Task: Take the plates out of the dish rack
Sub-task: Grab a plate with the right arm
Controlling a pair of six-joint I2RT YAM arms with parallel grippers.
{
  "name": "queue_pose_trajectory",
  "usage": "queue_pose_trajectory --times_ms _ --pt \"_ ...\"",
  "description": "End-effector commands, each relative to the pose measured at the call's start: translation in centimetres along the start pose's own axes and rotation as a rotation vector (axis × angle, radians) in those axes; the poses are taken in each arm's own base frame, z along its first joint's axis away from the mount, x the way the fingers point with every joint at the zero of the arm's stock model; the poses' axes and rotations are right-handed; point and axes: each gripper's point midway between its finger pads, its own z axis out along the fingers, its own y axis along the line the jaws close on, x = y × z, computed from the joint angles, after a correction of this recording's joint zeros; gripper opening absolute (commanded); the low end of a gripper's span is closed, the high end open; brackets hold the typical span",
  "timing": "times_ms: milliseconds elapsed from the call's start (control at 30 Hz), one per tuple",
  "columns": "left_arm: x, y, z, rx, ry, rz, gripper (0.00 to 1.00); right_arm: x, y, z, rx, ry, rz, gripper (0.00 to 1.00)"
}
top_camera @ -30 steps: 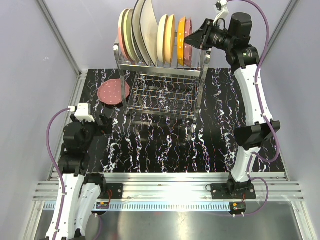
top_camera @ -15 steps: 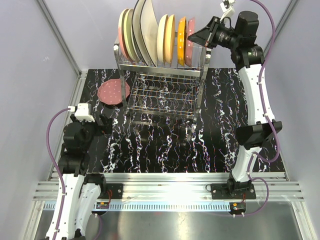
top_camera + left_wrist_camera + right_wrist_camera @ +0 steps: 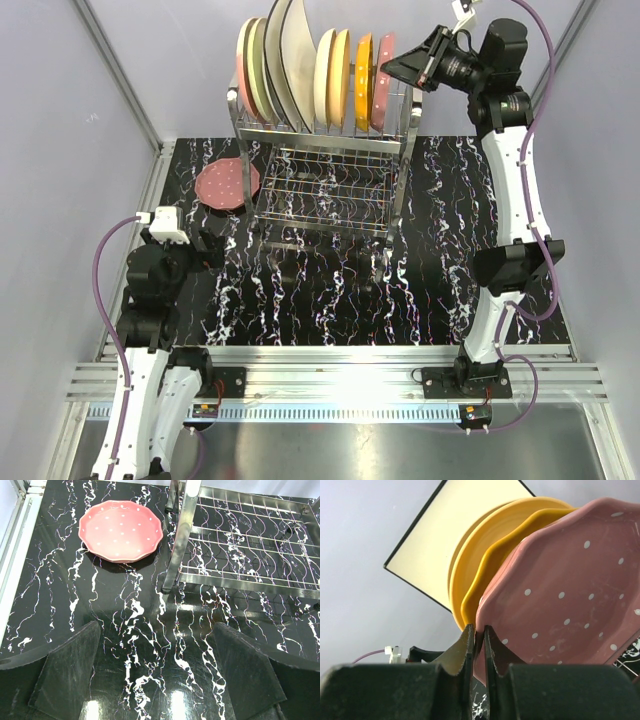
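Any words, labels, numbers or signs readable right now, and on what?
No readable text in any view.
Plates, rack, table: no writing; the pink plate has only white dots.
Small boards at the arm bases: too small to read.

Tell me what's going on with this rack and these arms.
The right gripper is shut on the rim of the speckled pink plate at the right end of the dish rack's top tier, next to the orange plate. The left gripper hangs open over the table, holding nothing. A second speckled pink plate lies flat on the table left of the rack.
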Motion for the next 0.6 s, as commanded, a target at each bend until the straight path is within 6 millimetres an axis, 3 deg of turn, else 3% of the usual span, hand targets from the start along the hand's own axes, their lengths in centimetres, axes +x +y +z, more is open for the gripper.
queue_pose_trajectory --times_ms 0,300,567 --pt "-1.4 0.0 0.1 -0.001 -0.040 0.021 0.99 -3.8 10.5 -3.5 -0.258 -0.097 -0.235 0.00" --pt "-1.3 0.0 0.1 0.000 -0.035 0.020 0.99 -4.1 12.8 -4.9 -0.306 -0.106 -0.270 0.00" --pt "-1.4 -0.1 0.0 0.003 -0.036 0.020 0.99 -4.3 13.5 -5.5 -0.306 -0.112 -0.282 0.00"
